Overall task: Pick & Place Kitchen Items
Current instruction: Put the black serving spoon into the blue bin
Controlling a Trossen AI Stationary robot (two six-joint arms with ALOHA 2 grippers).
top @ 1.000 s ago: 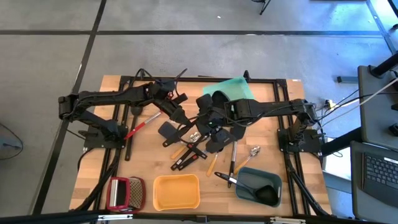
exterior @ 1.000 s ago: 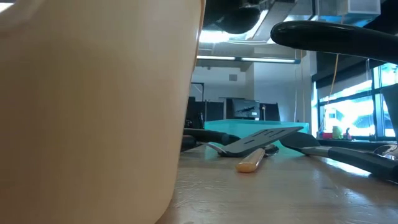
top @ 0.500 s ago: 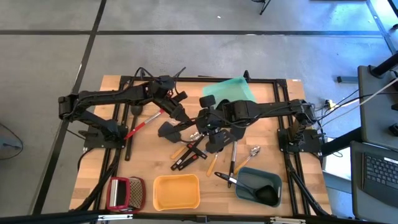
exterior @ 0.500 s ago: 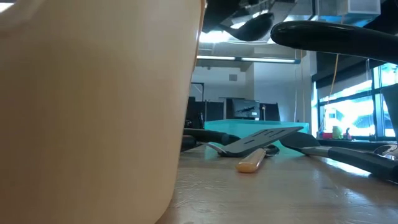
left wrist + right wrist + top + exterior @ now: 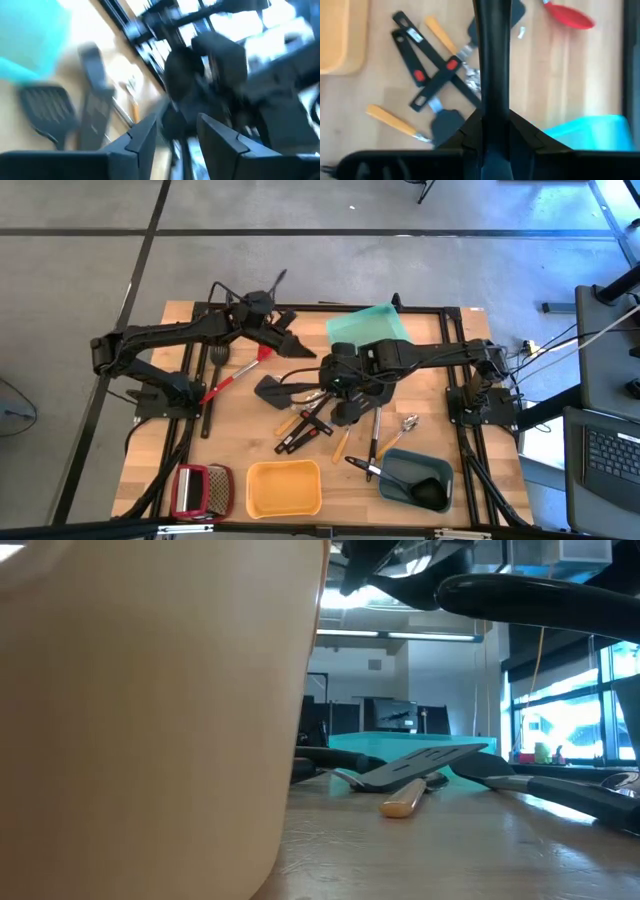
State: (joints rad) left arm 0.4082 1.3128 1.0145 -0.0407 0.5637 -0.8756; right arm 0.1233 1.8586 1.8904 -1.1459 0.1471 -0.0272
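right claw has the black spoon by the handle, left claw gets out of the way

here we go: my right claw [image 5: 333, 377] sits over the middle of the table, clamped together on the handle of the black spoon [image 5: 270, 389]. in the right wrist view that handle runs straight between my fingers [image 5: 470, 131], gripped mid-length, which i judge should stop the head end swinging much. the handle end points left. whether it is clear of the wood i cannot tell from above.

my left claw [image 5: 290, 345] hangs just beyond the pile, its fingers [image 5: 142, 140] apart with nothing between them. my guess is that it waits there so the two arms don't tangle over one tool.

the rest lies in a heap just near of my right claw: orange-handled tools [image 5: 290, 423], crossed black pieces with red spots [image 5: 432, 75], a small metal spoon [image 5: 408, 423] to the right. that crossing is why i take the outermost tool.

trays wait around it: teal tray [image 5: 370, 325] on the far side, yellow tray [image 5: 283, 488] and grey-blue tray [image 5: 415, 475] on the near side, the last already carrying a dark utensil. next, i reckon, is a lift and a carry.
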